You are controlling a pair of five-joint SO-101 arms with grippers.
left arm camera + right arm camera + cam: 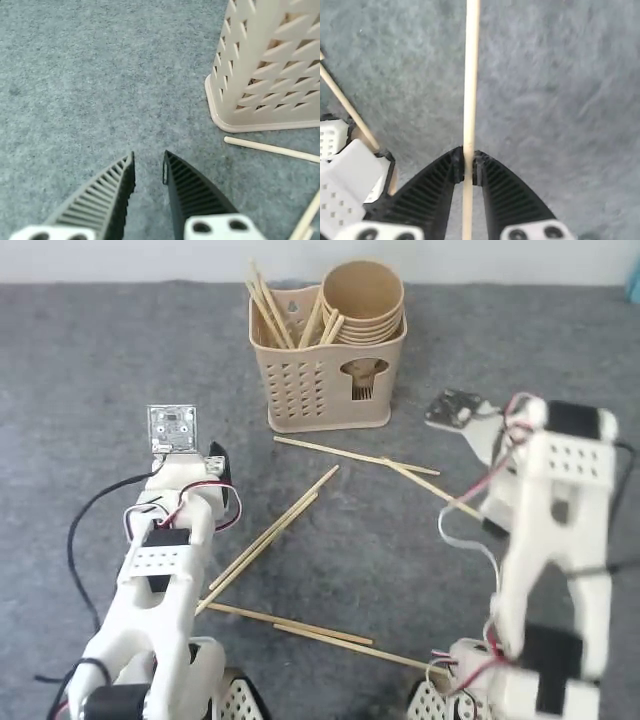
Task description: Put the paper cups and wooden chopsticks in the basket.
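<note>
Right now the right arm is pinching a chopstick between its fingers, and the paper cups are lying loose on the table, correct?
Not quite. The paper cups are not loose on the table: the high view shows them stacked inside the basket. The rest holds: the right arm's fingers are shut on a chopstick, as the right wrist view shows.

You had one gripper free and the other clamped.
Your left arm [160,570] stretched forward and low, and the left gripper [148,155] angled down with its jaws a narrow gap apart, holding nothing. Your right arm [555,510] stood folded high, wrist tipped downward, and the right gripper [465,152] pinched a chopstick [471,75] at its tips.
</note>
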